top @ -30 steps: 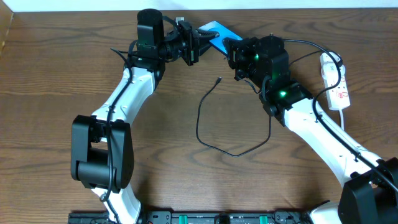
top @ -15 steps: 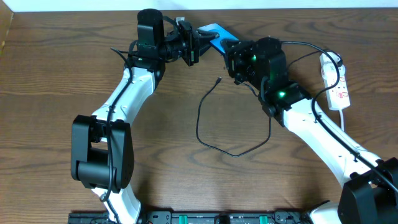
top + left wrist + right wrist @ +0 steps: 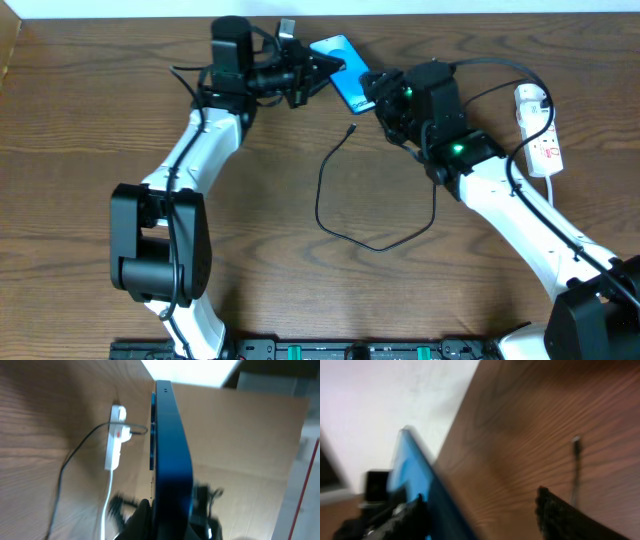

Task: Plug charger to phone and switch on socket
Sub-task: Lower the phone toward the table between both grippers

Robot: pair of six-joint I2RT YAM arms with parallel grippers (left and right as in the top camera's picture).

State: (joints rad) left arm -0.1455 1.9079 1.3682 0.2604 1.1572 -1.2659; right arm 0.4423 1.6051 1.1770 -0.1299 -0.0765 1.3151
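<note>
At the twelve o'clock edge of the brown wooden table (image 3: pixel 100 150), the left gripper (image 3: pixel 314 69) clamps the slim blue-screened phone (image 3: pixel 337 56); the right gripper (image 3: pixel 371 93), spread wide, hovers at the phone's four o'clock.

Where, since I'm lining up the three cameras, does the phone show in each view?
Overhead: the phone lies top centre, screen up, near the back of the table.
Left wrist: phone seen edge-on, running down the middle.
Right wrist: phone is a blurred blue slab, lower left.
Shared landmark: the table's far edge, where wood meets white.
</note>
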